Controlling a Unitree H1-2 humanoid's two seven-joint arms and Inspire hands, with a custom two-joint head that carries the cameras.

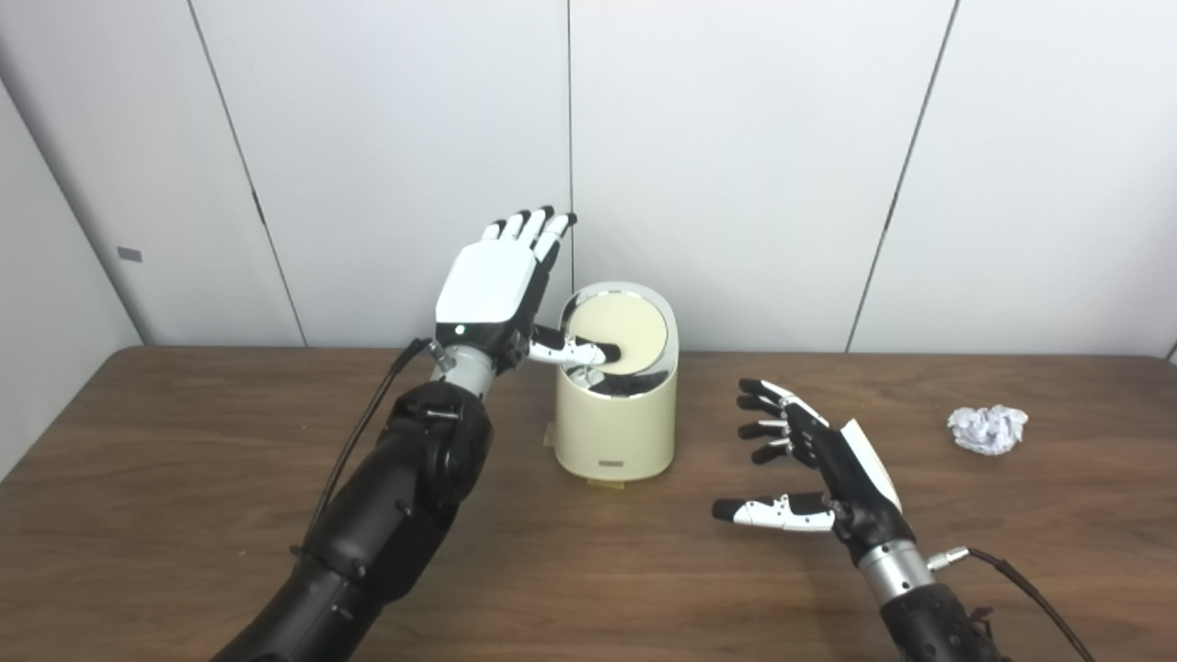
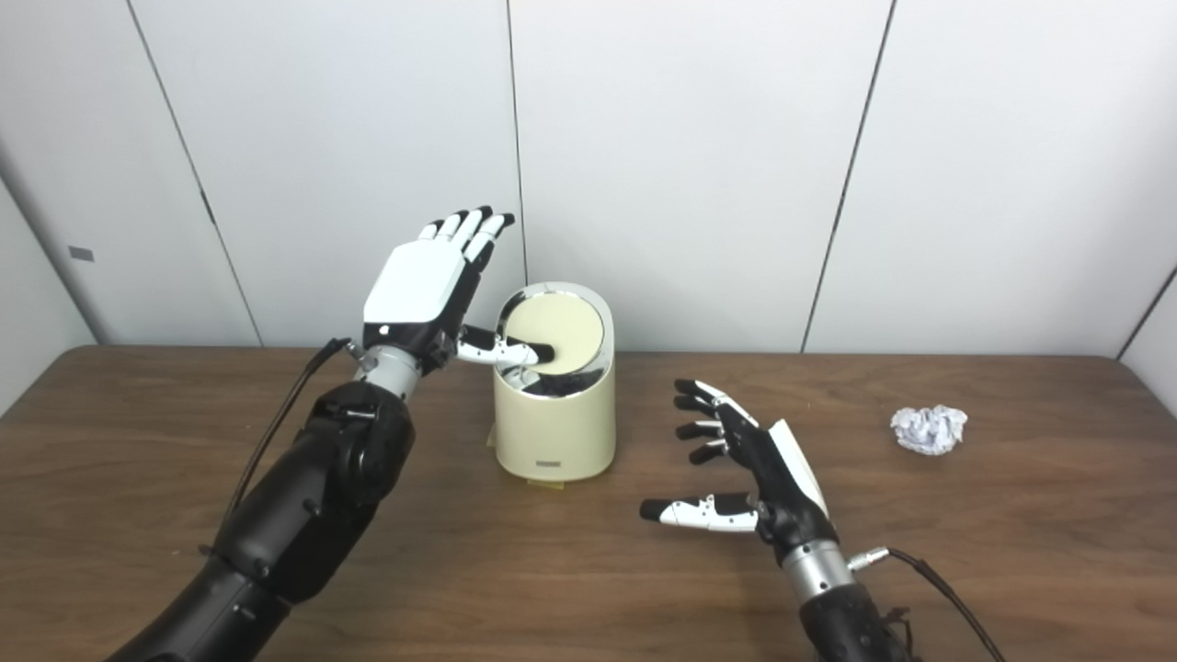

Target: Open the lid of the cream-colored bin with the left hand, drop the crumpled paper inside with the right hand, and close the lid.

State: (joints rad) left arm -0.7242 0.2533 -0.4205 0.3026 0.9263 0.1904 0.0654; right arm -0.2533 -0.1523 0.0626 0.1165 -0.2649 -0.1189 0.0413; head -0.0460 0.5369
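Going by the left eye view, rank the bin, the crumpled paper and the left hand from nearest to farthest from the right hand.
1. Crumpled paper, on the table to the right hand's right.
2. Bin, to its left, further back.
3. Left hand, raised beside the bin's far left, thumb on the lid.

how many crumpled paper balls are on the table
1. The crumpled paper lies on the table at far right, beyond the open right hand. None visible elsewhere; the bin could hide something.

Left hand [image 1: 492, 285] raised, fingers straight (thumb out sideways), right hand [image 1: 814, 460] low, fingers spread
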